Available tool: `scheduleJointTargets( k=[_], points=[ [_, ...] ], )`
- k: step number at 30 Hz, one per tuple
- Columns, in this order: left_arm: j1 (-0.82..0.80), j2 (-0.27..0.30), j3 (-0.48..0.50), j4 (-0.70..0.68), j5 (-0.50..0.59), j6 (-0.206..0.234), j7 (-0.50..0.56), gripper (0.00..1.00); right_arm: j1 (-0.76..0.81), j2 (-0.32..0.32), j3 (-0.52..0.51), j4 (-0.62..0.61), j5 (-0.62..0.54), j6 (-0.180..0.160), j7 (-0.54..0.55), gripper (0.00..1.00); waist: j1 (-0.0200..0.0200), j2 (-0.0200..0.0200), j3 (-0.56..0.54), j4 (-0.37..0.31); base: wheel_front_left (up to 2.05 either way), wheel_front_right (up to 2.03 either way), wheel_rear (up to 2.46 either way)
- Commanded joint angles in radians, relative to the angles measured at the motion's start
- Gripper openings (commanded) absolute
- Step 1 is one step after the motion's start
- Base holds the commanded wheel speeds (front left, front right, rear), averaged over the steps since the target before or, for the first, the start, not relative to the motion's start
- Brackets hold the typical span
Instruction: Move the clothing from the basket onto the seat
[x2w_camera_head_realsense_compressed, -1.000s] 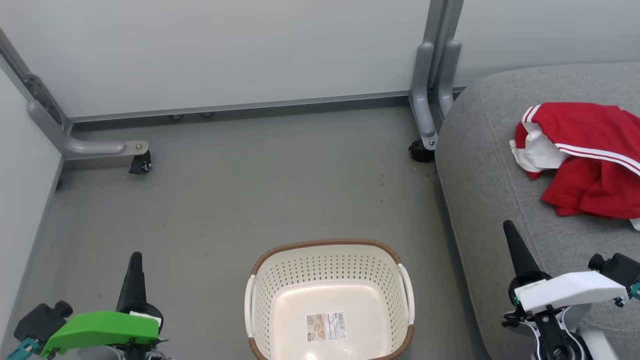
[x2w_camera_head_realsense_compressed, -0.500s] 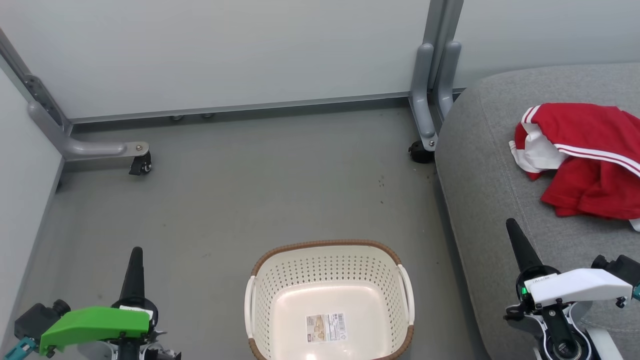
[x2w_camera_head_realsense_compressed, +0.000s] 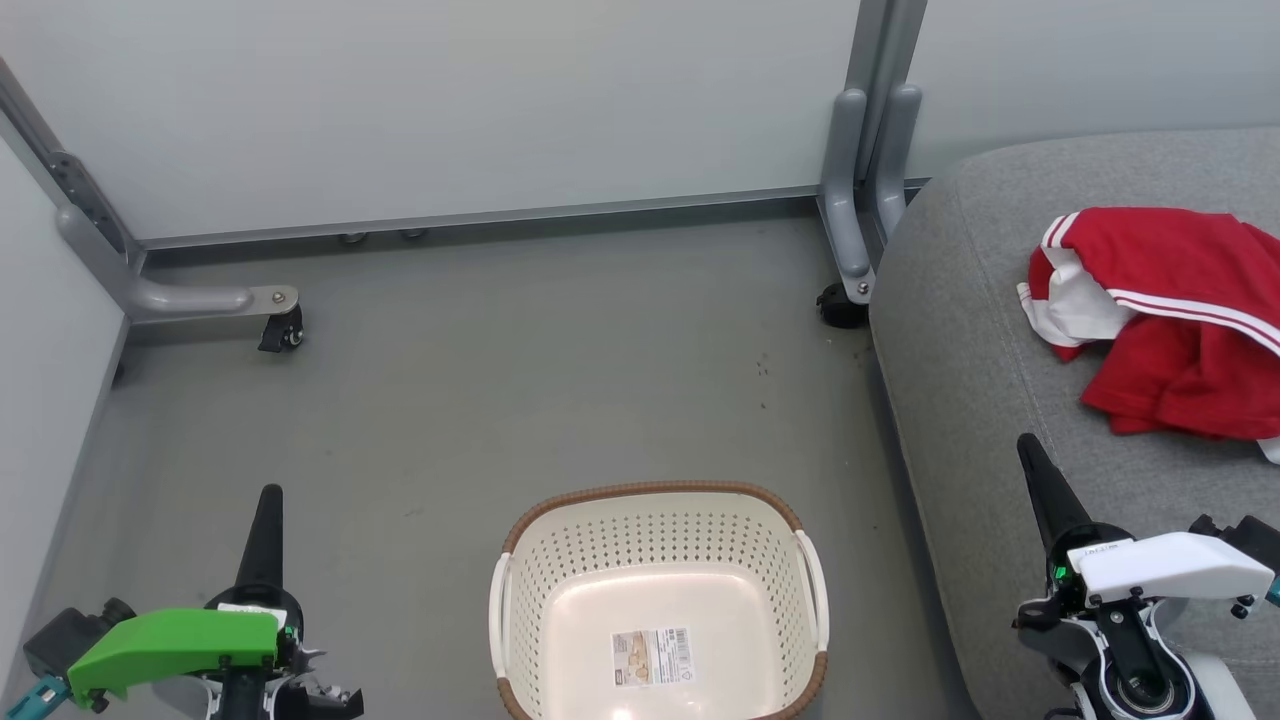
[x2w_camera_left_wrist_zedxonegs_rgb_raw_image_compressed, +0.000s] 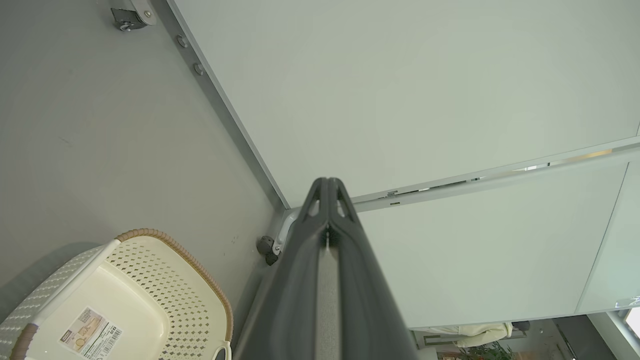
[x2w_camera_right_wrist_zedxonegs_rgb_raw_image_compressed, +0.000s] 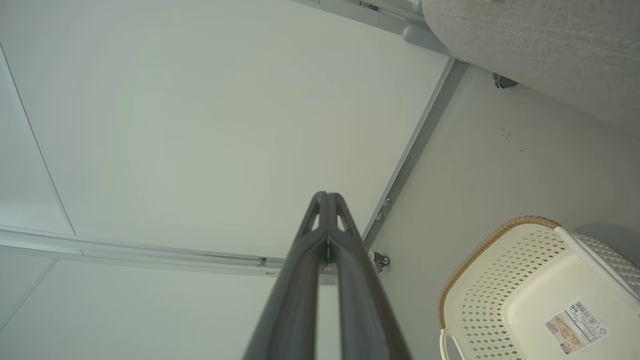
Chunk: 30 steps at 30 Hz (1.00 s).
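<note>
The red clothing (x2w_camera_head_realsense_compressed: 1170, 320), with white stripes and a white panel, lies crumpled on the grey seat (x2w_camera_head_realsense_compressed: 980, 400) at the right. The cream basket (x2w_camera_head_realsense_compressed: 655, 540) with its brown rim stands on the floor at bottom centre, holding nothing but a label on its base; it shows too in the left wrist view (x2w_camera_left_wrist_zedxonegs_rgb_raw_image_compressed: 165, 280) and the right wrist view (x2w_camera_right_wrist_zedxonegs_rgb_raw_image_compressed: 500, 280). My left gripper (x2w_camera_head_realsense_compressed: 268, 497) is shut at the lower left, left of the basket. My right gripper (x2w_camera_head_realsense_compressed: 1028, 447) is shut over the seat's front part, below the clothing. Both point up, fingers pressed together (x2w_camera_left_wrist_zedxonegs_rgb_raw_image_compressed: 327, 187) (x2w_camera_right_wrist_zedxonegs_rgb_raw_image_compressed: 325, 200).
Grey floor (x2w_camera_head_realsense_compressed: 500, 400) stretches between pale partition panels (x2w_camera_head_realsense_compressed: 450, 100). Metal frame legs with castors stand at the back left (x2w_camera_head_realsense_compressed: 280, 325) and beside the seat's corner (x2w_camera_head_realsense_compressed: 845, 300). A panel (x2w_camera_head_realsense_compressed: 40, 400) runs along the left side.
Both grippers have moved only slightly in the head view, still shut. The clothing and basket have stayed where they were.
</note>
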Motion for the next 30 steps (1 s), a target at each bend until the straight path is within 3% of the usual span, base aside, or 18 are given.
scheduleJointTargets(
  k=[1,30],
  points=[
    [-0.024,0.003,0.005,-0.003,-0.026,-0.005,0.008,0.00,-0.015,-0.004,-0.005,0.001,0.024,0.000,0.005,0.00,0.0000,0.0000,0.000,0.000,0.00,0.00,0.00],
    [-0.051,-0.005,0.030,0.014,-0.245,-0.020,0.064,0.00,-0.046,0.001,-0.035,0.053,0.238,0.000,0.036,0.00,0.0000,0.0000,-0.006,-0.001,0.00,0.00,0.00]
  ],
)
